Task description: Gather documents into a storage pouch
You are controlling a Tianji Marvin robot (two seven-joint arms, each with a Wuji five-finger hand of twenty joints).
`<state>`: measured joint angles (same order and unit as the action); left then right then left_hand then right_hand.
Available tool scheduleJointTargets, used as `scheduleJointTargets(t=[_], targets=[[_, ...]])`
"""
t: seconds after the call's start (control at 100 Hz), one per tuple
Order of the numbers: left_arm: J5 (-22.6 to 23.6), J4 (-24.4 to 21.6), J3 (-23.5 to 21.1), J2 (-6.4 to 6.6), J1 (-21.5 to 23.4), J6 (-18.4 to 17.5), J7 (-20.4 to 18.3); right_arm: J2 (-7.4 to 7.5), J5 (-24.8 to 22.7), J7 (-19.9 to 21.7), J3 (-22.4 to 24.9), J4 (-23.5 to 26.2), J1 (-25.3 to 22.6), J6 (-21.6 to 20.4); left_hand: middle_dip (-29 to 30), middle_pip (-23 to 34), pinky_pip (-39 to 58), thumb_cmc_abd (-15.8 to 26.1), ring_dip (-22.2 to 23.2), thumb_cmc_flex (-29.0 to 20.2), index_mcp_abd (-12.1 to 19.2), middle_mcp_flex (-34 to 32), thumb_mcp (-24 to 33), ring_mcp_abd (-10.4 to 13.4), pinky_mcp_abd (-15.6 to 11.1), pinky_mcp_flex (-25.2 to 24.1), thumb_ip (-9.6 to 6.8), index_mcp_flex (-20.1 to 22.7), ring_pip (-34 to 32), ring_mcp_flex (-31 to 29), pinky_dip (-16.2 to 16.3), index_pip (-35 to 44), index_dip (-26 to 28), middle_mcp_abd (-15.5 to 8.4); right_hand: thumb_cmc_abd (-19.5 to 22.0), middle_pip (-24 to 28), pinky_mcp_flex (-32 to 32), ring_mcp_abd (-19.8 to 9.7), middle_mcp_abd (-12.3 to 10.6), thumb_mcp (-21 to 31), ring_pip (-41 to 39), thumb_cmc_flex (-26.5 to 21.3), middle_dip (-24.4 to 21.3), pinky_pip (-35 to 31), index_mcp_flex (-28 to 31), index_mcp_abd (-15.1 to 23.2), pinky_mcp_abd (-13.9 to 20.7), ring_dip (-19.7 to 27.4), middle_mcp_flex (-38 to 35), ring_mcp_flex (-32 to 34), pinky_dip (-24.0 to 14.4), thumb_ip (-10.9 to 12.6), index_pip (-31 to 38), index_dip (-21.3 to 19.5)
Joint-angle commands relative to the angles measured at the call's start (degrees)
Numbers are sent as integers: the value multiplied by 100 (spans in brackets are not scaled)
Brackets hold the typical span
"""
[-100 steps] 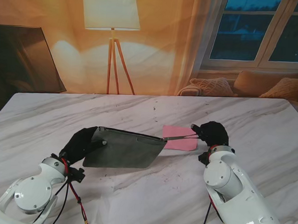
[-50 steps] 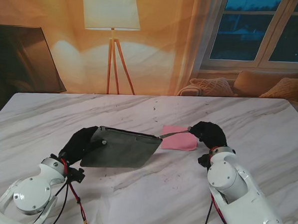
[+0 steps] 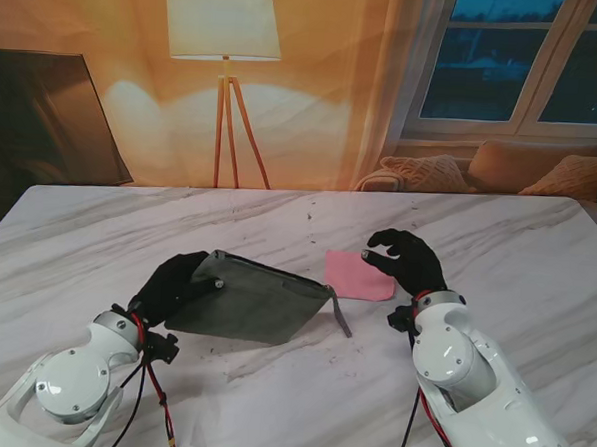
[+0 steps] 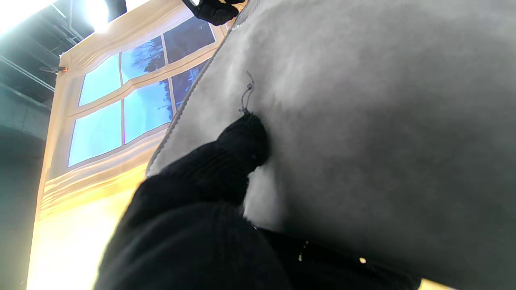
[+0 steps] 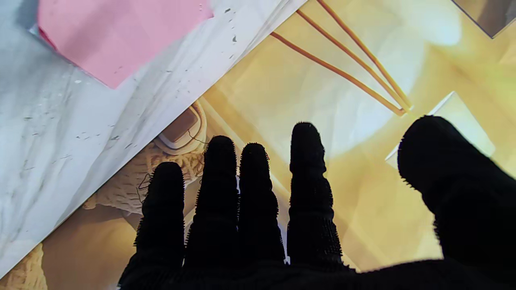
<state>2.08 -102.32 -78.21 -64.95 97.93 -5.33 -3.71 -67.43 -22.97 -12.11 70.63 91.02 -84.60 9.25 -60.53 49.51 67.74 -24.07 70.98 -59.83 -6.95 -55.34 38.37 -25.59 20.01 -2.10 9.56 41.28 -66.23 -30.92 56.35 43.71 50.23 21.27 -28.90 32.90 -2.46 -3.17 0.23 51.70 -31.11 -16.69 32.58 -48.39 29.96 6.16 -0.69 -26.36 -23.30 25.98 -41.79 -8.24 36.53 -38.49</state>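
A grey felt storage pouch (image 3: pixel 249 299) is held up above the marble table, and its strap (image 3: pixel 342 314) trails loose off its right corner. My left hand (image 3: pixel 173 282) is shut on the pouch's left edge; in the left wrist view a gloved finger (image 4: pixel 238 149) presses into the grey pouch (image 4: pixel 363 121). A pink document (image 3: pixel 358 277) lies flat just right of the pouch. My right hand (image 3: pixel 405 259) hovers over the document's right side, open and holding nothing. The right wrist view has the spread fingers (image 5: pixel 250 201) with the pink document (image 5: pixel 117 36) beyond them.
The marble table (image 3: pixel 538 246) stretches wide on both sides. Behind it stand a floor lamp (image 3: pixel 227 60), a dark screen (image 3: pixel 44 120) at the left and a sofa with cushions (image 3: pixel 502 169) under the window.
My right hand let go of the pouch strap and opened, rising over the pink document. The strap dropped to hang from the pouch's corner and the pouch settled lower.
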Motion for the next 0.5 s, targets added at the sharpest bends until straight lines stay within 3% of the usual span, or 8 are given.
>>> scheduleJointTargets(t=[0.0,0.09,0.25,0.49], targets=[[-42,-8,39,-24,-28,17,-99,-38,-6,65,-52,88,-14,-61,-87,156,455,584,-43,-214,450,-269,443,-441,-520,29,-403,887,100,-182,151,1345,721,-69,-189,-15,67,-170,-92,109,141,-1,-64,171,215,268,306,98,282,-302,-133,242,148,-139],[-101,0,85,-26,-60,12,-113,-33,46,107,-98,119,-25,-101,-87,152,454,592,-50,-222,450,-262,436,-432,-520,26,-404,880,112,-176,146,1343,721,-70,-243,-246,160,-267,-194,175,523,-44,-283,511,157,421,377,309,328,-526,-146,214,-152,-34],[-175,-6,150,-35,-99,-19,-103,30,16,351,-199,132,-42,-273,-82,132,440,591,-67,-236,459,-237,407,-416,-531,19,-400,883,147,-158,128,1341,724,-88,-332,-496,204,-395,-364,213,1005,-53,-520,1153,-357,321,504,574,390,-656,-57,186,-730,366],[-238,11,201,-45,-152,-96,-79,94,174,714,-384,118,-39,-422,-64,69,417,587,-119,-282,481,-224,354,-355,-540,31,-379,877,237,-133,81,1335,731,-138,-603,-835,140,-447,-515,333,1248,-109,-813,1707,-634,310,540,778,313,-665,20,136,-992,677]])
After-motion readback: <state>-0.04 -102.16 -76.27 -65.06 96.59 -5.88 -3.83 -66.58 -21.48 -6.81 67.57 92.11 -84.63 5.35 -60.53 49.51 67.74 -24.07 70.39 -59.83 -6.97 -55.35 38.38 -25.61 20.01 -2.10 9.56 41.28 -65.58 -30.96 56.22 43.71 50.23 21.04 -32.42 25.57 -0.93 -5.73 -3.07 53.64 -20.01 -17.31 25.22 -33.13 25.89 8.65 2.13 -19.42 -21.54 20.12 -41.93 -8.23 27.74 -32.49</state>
